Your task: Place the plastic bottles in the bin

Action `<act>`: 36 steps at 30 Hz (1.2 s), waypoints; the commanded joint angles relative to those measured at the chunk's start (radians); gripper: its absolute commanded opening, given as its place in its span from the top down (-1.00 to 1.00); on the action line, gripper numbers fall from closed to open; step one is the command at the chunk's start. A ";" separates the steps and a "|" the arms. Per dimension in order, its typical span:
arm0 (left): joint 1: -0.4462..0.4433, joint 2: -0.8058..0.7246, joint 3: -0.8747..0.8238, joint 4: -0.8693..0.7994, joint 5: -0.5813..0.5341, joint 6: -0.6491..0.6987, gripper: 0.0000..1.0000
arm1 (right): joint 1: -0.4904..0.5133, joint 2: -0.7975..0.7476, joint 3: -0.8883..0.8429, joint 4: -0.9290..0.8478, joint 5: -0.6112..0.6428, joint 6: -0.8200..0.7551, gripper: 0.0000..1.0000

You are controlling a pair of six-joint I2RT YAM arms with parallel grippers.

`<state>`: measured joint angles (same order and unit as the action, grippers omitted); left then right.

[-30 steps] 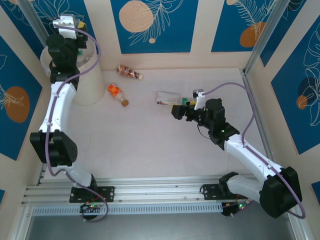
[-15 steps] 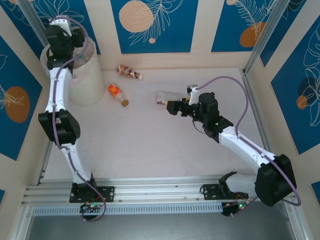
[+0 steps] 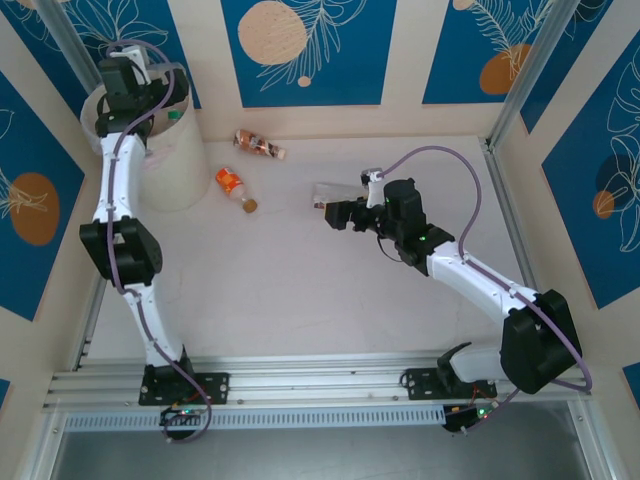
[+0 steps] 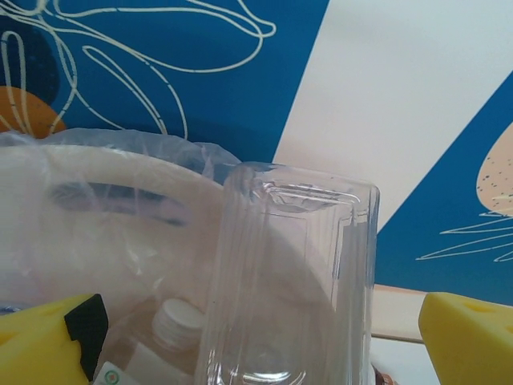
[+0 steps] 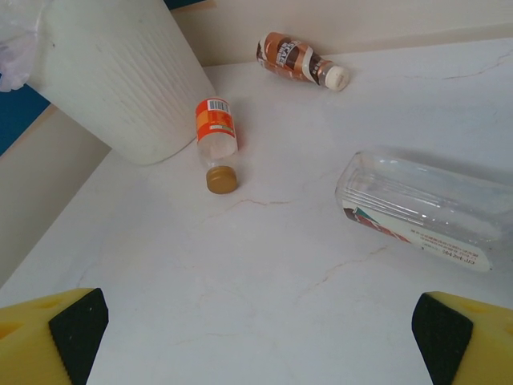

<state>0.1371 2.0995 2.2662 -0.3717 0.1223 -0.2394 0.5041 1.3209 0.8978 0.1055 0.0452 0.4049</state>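
My left gripper (image 3: pixel 138 84) hangs over the bin (image 3: pixel 170 165) at the far left. Its yellow pads (image 4: pixel 48 341) stand wide apart: the gripper is open. A clear square bottle (image 4: pixel 288 273) sits loose between them, touching neither pad, above the bag-lined rim (image 4: pixel 112 164). A white-capped bottle (image 4: pixel 176 321) lies inside. My right gripper (image 3: pixel 331 213) is open and well above the table, just short of a clear flattened bottle (image 5: pixel 417 207) (image 3: pixel 335 192). An orange-label bottle (image 5: pixel 216 132) (image 3: pixel 232 184) and a brown-label bottle (image 5: pixel 295 58) (image 3: pixel 257 145) lie beside the bin (image 5: pixel 120 72).
Blue-and-cream patterned walls (image 3: pixel 305 50) close the table in at the back and both sides. An aluminium rail (image 3: pixel 300 385) runs along the near edge by the arm bases. Bare pale table (image 5: pixel 240 305) lies under my right gripper.
The left gripper has opened over the bin, letting go of the clear bottle. The right arm has reached leftward, closer to the flattened bottle on the table.
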 commanded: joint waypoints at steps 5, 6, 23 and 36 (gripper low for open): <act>-0.002 -0.032 0.029 -0.028 -0.039 0.029 -1.00 | 0.008 -0.015 0.026 -0.021 0.031 -0.031 -0.99; -0.004 -0.023 0.028 -0.025 -0.033 0.047 -1.00 | 0.009 -0.018 0.024 -0.021 0.033 -0.031 -0.99; -0.059 0.111 0.177 -0.066 -0.133 0.227 -0.33 | 0.014 0.022 0.063 -0.045 0.062 -0.033 -0.99; -0.042 -0.021 0.173 -0.051 -0.046 0.374 -0.07 | 0.034 0.042 0.076 -0.068 0.066 -0.053 -0.99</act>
<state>0.0818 2.1483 2.4050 -0.4503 0.0483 0.0395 0.5308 1.3693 0.9482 0.0540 0.0952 0.3828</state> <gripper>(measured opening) 0.555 0.995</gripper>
